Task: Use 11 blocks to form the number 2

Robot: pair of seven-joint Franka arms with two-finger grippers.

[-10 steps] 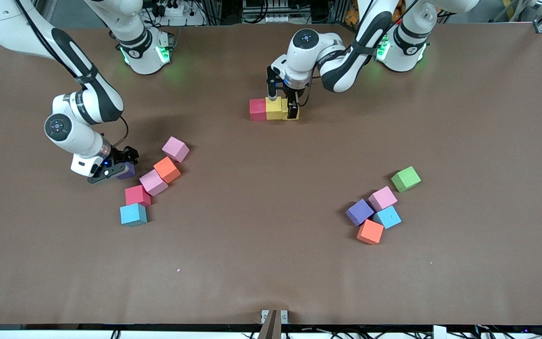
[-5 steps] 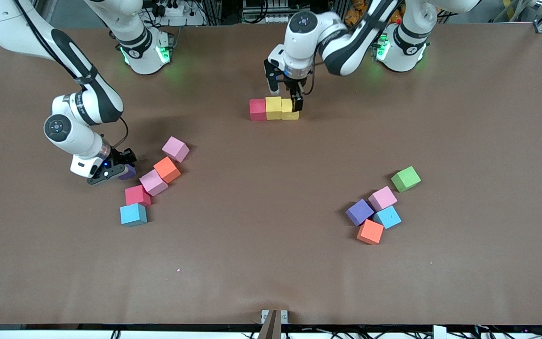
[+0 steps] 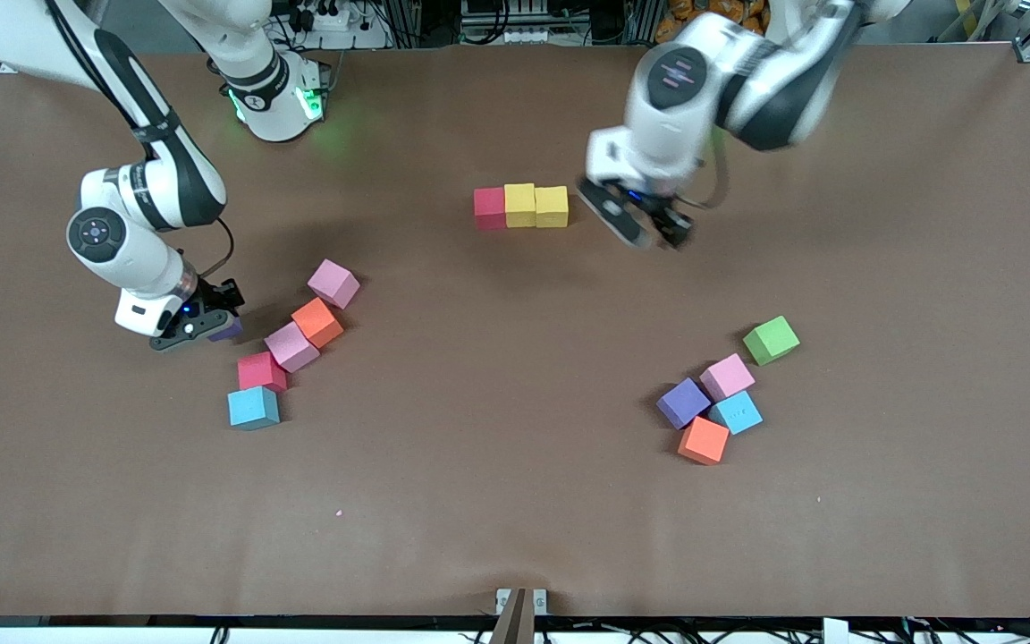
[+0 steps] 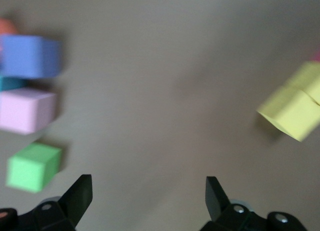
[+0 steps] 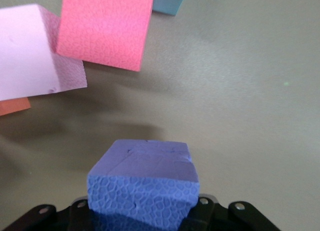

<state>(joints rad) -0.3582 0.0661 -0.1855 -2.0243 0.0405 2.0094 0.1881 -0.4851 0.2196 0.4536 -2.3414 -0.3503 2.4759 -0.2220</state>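
A row of blocks, red (image 3: 489, 206), yellow (image 3: 519, 204) and yellow (image 3: 552, 206), lies toward the robots' bases. My left gripper (image 3: 645, 224) hangs open and empty over bare table beside that row, toward the left arm's end; its wrist view shows the fingers (image 4: 80, 196) wide apart and a yellow block (image 4: 295, 108). My right gripper (image 3: 211, 326) is shut on a purple block (image 3: 227, 329) (image 5: 143, 183), low by the table, beside a cluster of pink (image 3: 333, 283), orange (image 3: 317, 322), pink (image 3: 291, 346), pink-red (image 3: 262, 370) and light blue (image 3: 253, 407) blocks.
A second cluster lies toward the left arm's end, nearer the front camera: a green cube (image 3: 771, 340), pink (image 3: 728, 376), purple (image 3: 683, 402), light blue (image 3: 736, 412) and orange (image 3: 704, 440) blocks. The brown table (image 3: 497, 465) stretches wide between the clusters.
My left gripper rose off the end yellow block and swung toward the left arm's end. My right gripper shut on the purple block and shifted slightly toward the right arm's end.
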